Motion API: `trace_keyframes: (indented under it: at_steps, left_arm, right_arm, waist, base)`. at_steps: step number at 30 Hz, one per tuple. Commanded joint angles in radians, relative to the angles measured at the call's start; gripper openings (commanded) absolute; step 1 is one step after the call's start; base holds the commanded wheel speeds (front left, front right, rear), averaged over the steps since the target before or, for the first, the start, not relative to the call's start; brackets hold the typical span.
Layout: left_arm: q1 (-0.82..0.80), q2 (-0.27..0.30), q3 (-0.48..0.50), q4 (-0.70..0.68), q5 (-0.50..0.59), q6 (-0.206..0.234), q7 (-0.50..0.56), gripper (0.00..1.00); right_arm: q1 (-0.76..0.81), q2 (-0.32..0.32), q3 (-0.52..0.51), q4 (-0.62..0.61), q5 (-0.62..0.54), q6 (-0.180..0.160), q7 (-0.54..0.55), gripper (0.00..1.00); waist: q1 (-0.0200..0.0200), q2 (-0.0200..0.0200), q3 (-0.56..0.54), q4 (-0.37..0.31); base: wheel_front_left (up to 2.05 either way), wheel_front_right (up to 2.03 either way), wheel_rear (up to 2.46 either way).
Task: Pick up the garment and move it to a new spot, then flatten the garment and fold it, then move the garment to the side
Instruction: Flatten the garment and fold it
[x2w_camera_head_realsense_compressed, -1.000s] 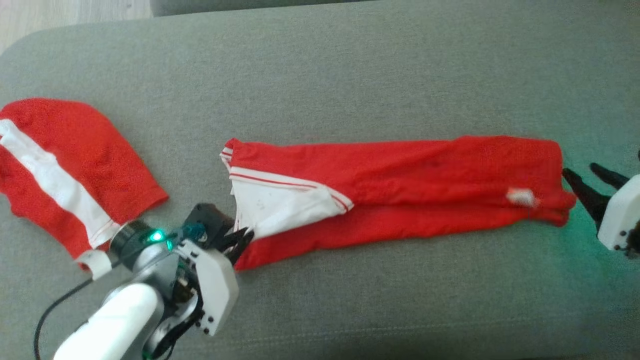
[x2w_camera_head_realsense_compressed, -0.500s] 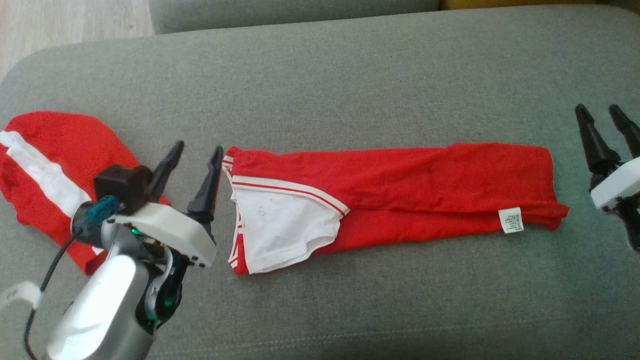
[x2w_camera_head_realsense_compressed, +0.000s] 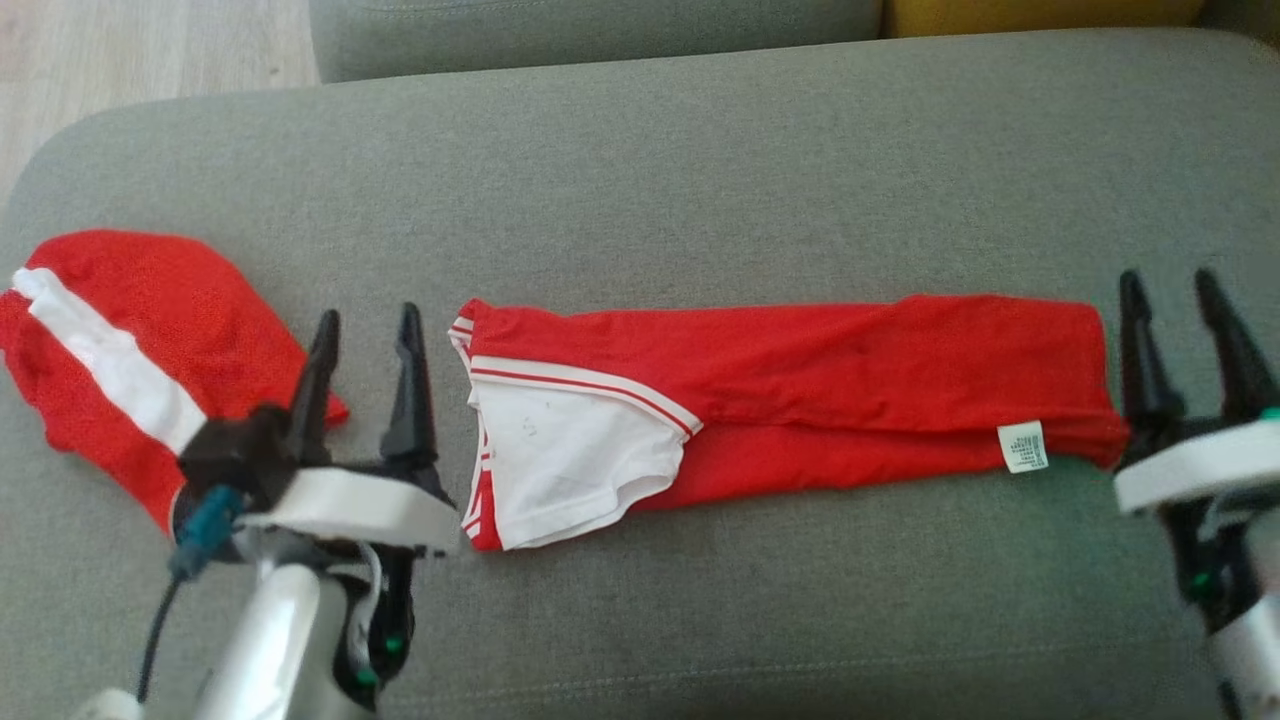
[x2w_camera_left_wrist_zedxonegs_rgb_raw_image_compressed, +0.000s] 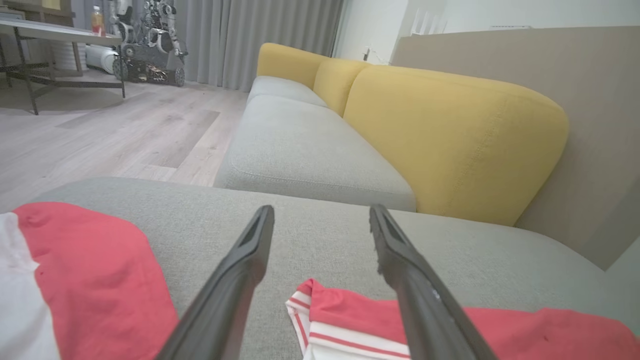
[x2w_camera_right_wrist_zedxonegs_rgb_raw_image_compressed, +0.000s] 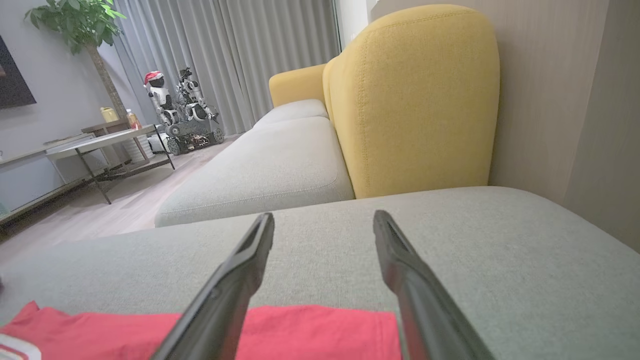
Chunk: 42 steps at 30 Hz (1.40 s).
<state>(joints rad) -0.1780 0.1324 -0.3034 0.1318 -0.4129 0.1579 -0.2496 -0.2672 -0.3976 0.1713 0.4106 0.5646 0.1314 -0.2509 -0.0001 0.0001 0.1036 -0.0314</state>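
Observation:
The garment is a red shirt with a white, red-striped sleeve, folded into a long band across the grey sofa seat. A small white label shows near its right end. My left gripper stands open just left of the garment's sleeve end, touching nothing. My right gripper is open too, just past the garment's right end. In the left wrist view the sleeve end of the garment lies under the open fingers. In the right wrist view the garment's red edge runs below the fingers.
A second red piece with a white stripe lies at the seat's left end, behind my left gripper. Yellow back cushions and another grey seat lie beyond. Wooden floor starts past the seat's far left edge.
My left gripper let go of the garment's sleeve end, opened wide and pulled back toward me. The garment now lies loose on the seat, its sleeve end settled flat. The head camera tilted slightly.

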Motion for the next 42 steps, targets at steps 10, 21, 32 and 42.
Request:
trace_keyframes:
  at_steps: [10,21,32,42]
  left_arm:
    - [0.067,-0.078,0.147,-0.043,0.153,-0.123,-0.012,1.0]
    - [0.059,-0.082,0.149,-0.045,0.137,-0.13,-0.012,1.0]
    - [0.033,-0.082,0.112,-0.029,0.13,-0.127,-0.012,1.0]
    - [0.01,-0.082,0.098,-0.022,0.135,-0.121,-0.012,1.0]
  right_arm:
    - [0.1,0.108,-0.099,-0.132,-0.157,-0.001,-0.011,1.0]
    - [0.094,0.117,-0.14,-0.051,-0.159,-0.001,-0.009,1.0]
    - [-0.055,0.155,-0.239,0.237,-0.077,-0.001,0.11,1.0]
    - [-0.151,0.129,-0.229,0.442,-0.057,-0.001,0.163,1.0]
  waist:
    - [0.0001,-0.0001,0.008,0.006]
    - [0.0001,-0.0001,0.019,0.012]
    - [0.0001,-0.0001,0.068,0.034]
    - [0.0001,-0.0001,0.094,0.062]
  base:
    - [0.0,0.0,0.0]
    - [0.0,0.0,0.0]
    - [0.0,0.0,0.0]
    - [0.0,0.0,0.0]
